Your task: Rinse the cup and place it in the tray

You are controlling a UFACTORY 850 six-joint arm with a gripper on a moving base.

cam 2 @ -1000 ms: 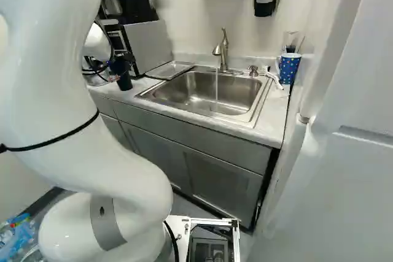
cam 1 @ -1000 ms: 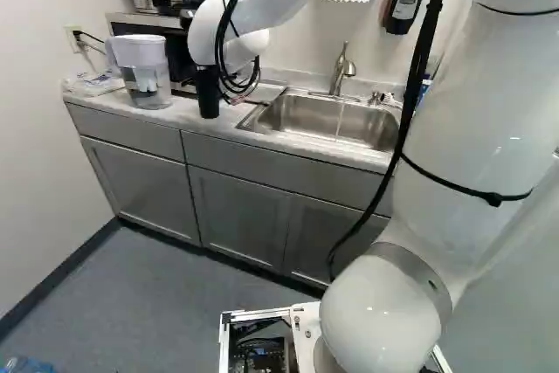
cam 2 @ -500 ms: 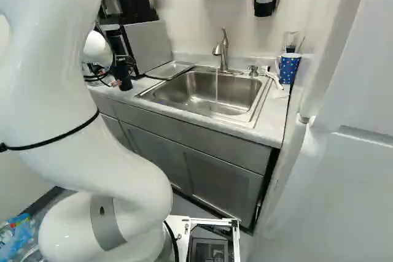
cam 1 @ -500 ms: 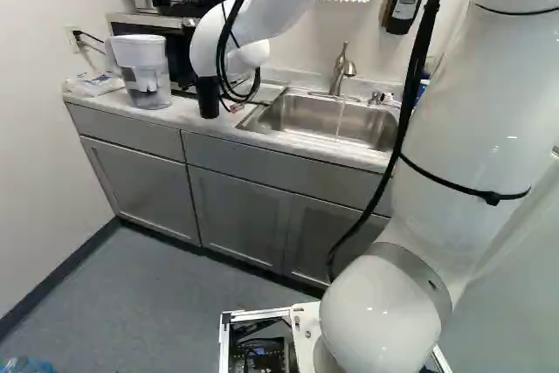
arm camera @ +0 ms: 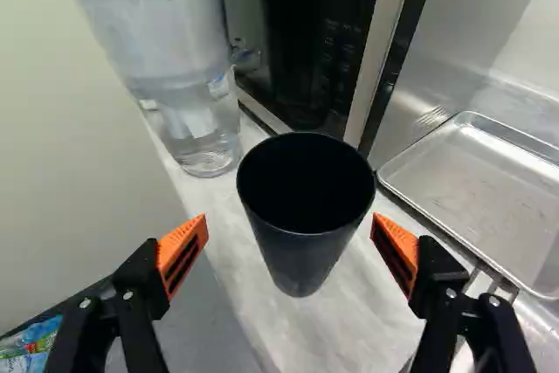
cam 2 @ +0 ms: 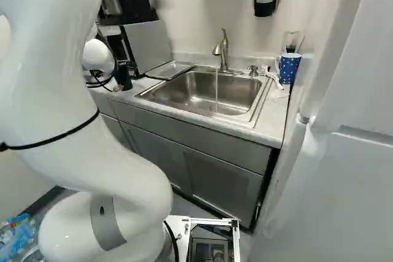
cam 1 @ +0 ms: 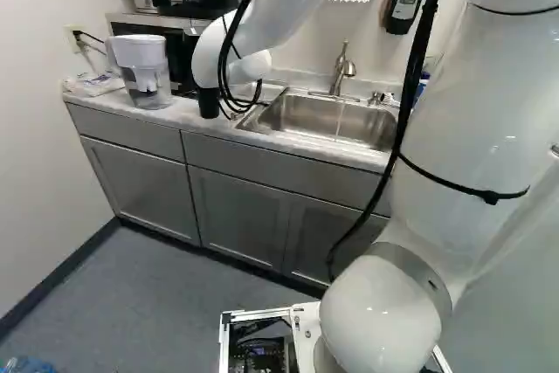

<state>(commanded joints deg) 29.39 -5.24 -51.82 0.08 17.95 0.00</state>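
Cup (arm camera: 301,255) noted upright on the worktop (arm camera: 358,329), near its front edge and beyond it the jug (arm camera: 188,67); the pincer (arm camera: 290,220) stands released, its orange pads either side of the cup without visible contact. Principal hazard, in my judgement: should it close off-centre or too high, one pad would meet the tapered wall first and tip the cup or shove it over the edge. Water runs from the tap (cam 2: 223,50) into the sink (cam 2: 184,93), so a weak grip could slip once wet, before the tray (arm camera: 489,189) is reached.
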